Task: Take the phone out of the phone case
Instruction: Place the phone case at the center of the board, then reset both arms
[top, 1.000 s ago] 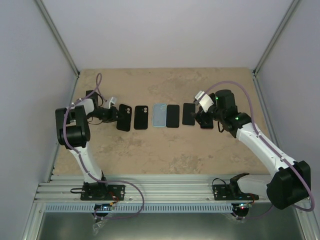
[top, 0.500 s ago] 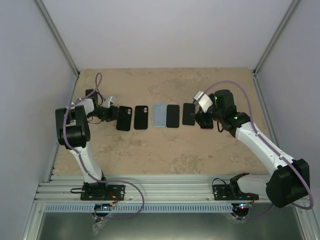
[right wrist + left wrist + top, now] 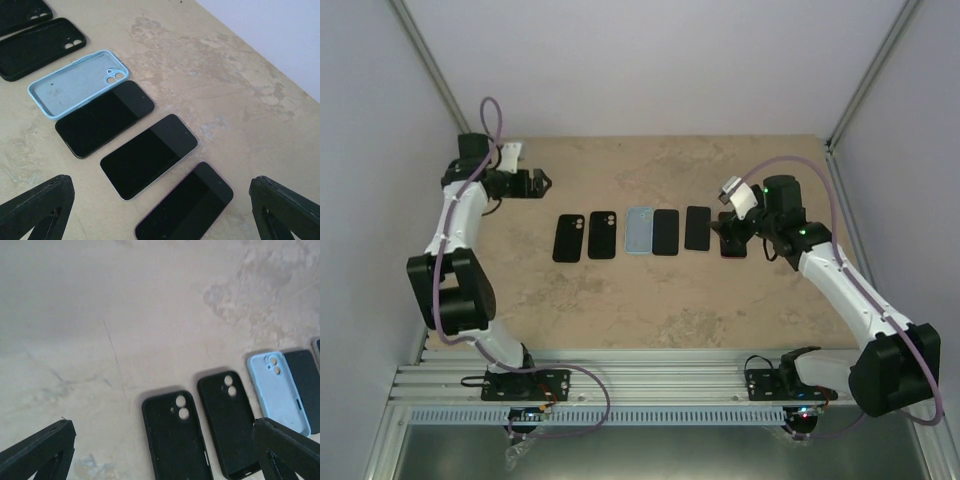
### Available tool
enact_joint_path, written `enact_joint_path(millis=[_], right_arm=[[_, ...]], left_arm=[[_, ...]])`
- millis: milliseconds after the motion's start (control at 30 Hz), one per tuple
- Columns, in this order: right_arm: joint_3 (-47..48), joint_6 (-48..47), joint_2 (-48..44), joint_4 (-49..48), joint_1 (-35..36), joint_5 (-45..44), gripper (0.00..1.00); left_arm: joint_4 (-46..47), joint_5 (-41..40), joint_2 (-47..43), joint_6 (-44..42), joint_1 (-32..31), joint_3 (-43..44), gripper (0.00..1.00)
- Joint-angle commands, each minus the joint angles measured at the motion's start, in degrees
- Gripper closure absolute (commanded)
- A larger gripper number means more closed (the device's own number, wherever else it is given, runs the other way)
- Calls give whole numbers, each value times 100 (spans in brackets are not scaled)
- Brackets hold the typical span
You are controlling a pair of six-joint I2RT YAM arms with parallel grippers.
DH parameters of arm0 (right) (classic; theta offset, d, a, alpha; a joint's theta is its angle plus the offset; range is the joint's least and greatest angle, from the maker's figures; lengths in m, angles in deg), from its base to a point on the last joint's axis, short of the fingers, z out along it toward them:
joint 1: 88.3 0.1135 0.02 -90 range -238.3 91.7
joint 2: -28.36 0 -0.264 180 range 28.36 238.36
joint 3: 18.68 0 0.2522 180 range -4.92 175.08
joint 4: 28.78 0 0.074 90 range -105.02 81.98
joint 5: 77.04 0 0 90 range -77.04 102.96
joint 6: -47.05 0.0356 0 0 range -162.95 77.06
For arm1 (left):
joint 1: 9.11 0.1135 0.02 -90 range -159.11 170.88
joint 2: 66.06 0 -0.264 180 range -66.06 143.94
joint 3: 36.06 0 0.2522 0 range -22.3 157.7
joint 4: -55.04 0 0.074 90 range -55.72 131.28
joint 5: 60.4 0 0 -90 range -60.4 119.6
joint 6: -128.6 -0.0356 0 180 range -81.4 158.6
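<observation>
The left fingers (image 3: pixel 25 462) and right fingers (image 3: pixel 30 210) were both spread apart, holding nothing, above the counter (image 3: pixel 650 300). In a row there lay two black cases (image 3: pixel 177 435), an empty light blue phone case (image 3: pixel 80 82), then three bare phones (image 3: pixel 148 155), the first phone (image 3: pixel 105 118) just beside that case.

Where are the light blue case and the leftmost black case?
light blue case (image 3: pixel 80 84): right wrist view, middle of its empty inside.
leftmost black case (image 3: pixel 177 440): left wrist view, its middle, under the camera holes.
</observation>
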Motion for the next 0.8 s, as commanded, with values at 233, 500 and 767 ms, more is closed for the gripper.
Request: enact_joint_path(millis=[233, 500, 767], right_arm=[[594, 581, -278, 323, -1076, 1175, 2], [286, 763, -392, 479, -2551, 2184, 2], [-472, 769, -534, 234, -3078, 2329, 2]], left_arm=[[-1131, -872, -1054, -441, -634, 990, 1], [-380, -1466, -2057, 322, -1337, -410, 1], [562, -2093, -3094, 1114, -1333, -1970, 1]])
